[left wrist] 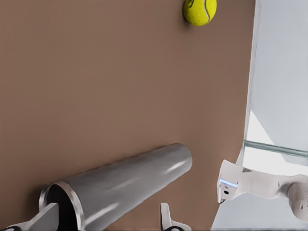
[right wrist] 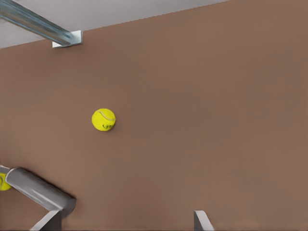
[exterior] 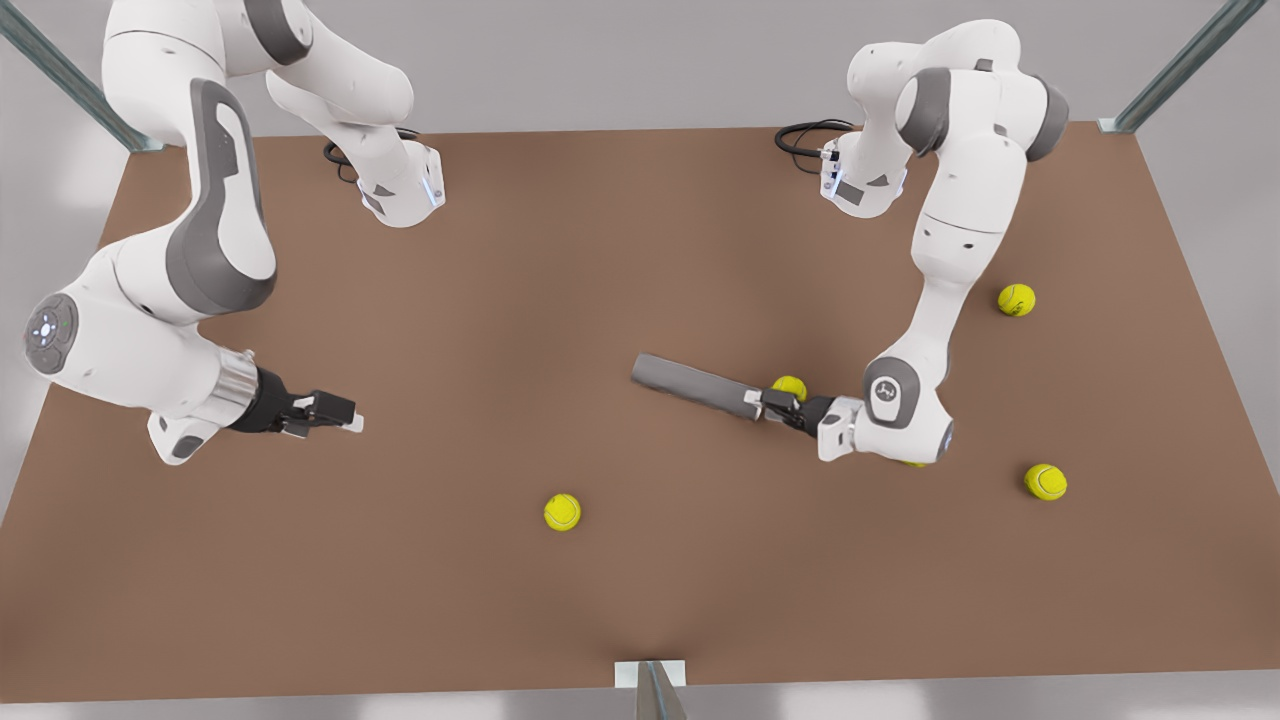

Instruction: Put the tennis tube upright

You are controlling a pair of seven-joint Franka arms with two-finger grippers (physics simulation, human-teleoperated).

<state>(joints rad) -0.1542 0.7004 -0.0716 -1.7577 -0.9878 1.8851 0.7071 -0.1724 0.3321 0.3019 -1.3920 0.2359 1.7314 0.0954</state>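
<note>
Tabletop (exterior: 640,600); tennis tube's (exterior: 695,386) rim between left gripper (exterior: 775,405).

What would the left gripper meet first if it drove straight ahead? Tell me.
The tennis tube. The left gripper is open at the tube's silvery-rimmed end, and the tube stretches away along its line. Whether they already touch is unclear. The right gripper waits apart, open.
</note>
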